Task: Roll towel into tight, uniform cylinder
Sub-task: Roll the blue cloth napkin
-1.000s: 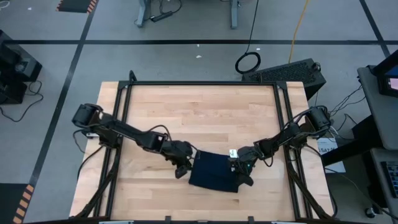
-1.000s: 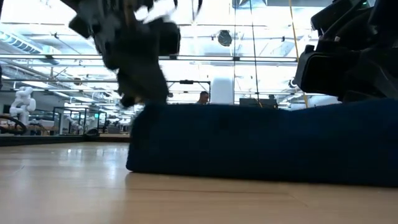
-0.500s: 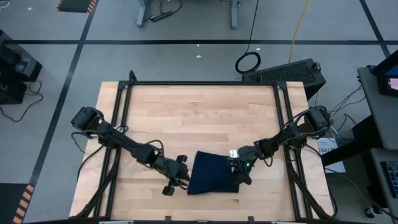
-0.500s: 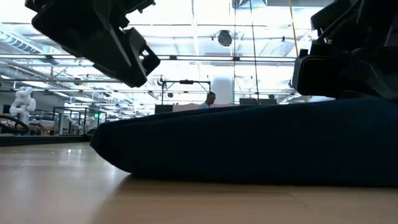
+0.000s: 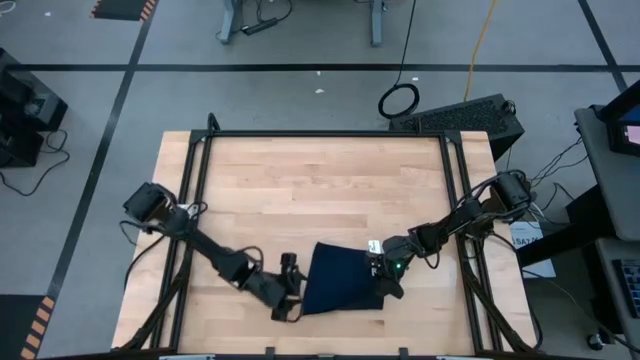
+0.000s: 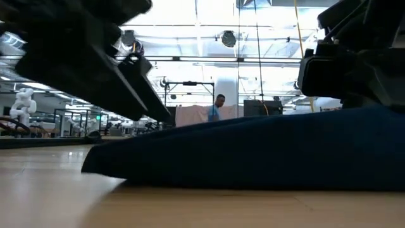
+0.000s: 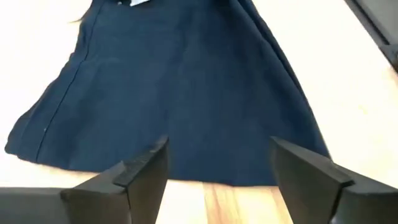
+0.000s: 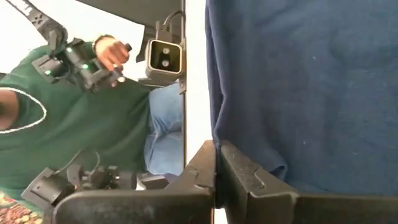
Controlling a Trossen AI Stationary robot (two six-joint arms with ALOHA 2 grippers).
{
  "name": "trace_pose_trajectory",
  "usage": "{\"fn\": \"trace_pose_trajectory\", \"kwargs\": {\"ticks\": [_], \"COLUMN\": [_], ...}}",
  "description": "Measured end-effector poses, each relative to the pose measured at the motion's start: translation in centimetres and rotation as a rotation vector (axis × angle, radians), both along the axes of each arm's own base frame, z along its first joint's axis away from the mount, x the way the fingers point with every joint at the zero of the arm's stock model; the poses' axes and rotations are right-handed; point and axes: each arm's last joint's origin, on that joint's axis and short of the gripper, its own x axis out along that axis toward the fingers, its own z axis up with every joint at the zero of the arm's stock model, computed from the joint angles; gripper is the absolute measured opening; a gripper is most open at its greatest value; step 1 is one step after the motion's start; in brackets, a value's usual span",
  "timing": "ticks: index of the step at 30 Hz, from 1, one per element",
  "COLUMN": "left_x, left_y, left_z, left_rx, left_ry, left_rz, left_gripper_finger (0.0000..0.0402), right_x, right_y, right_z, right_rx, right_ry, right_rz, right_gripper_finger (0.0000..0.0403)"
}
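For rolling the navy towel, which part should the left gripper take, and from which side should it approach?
Probably the towel's left edge, the one nearest the open left gripper. That edge lies flat and free on the table, facing the open fingers, so a low approach from the left, along the table top, seems best. The right gripper, shut, is at the opposite edge.

In the low view the towel (image 6: 253, 152) runs off the picture's right edge, so its far end is unseen, and the left arm (image 6: 82, 57) is a dark blur cut by the top and left edges. In the right wrist view the towel is cropped at top and right; the fingers (image 8: 242, 180) are pressed together against its edge, but whether cloth is pinched between them cannot be told. The person (image 8: 74, 130) there is cut off by the edges. The white tag (image 7: 140, 2) barely shows at the left wrist view's top edge.
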Motion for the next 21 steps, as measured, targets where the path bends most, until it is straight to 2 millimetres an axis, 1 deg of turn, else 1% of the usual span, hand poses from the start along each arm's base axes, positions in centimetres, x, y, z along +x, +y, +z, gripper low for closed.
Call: {"fn": "trace_pose_trajectory", "kwargs": {"ticks": [2,6,10,13,17,19,21], "left_x": [-0.8,-2.5,-3.8,-3.9,-3.1,-2.8,-2.6], "left_y": [-1.4,-4.6,-7.0,-7.7,-7.6,-7.8,-7.9], "left_z": [0.1,0.6,0.0,-1.5,-4.1,-4.7,-5.0], "left_rx": [0.014,-0.011,0.001,0.048,0.112,0.155,0.193], "left_ry": [-0.028,-0.111,-0.202,-0.232,-0.207,-0.232,-0.243], "left_rz": [-0.011,-0.075,-0.064,-0.024,0.021,0.076,0.088], "left_gripper_finger": [0.0277,0.0279,0.0279,0.0279,0.0275,0.0267,0.0254], "right_x": [-0.1,-0.1,0.2,0.3,0.4,0.4,0.4], "right_y": [0.0,-0.1,-0.1,0.0,0.0,0.0,0.0], "right_z": [-0.2,-0.2,0.2,0.4,0.5,0.5,0.5], "right_rx": [-0.018,-0.023,0.005,0.011,0.015,0.015,0.015], "right_ry": [0.008,0.007,-0.025,-0.054,-0.053,-0.054,-0.054], "right_rz": [0.004,0.0,-0.032,-0.044,-0.053,-0.053,-0.053], "right_gripper_finger": [0.0,0.0,0.0,0.0,0.0,0.0,0.0]}}
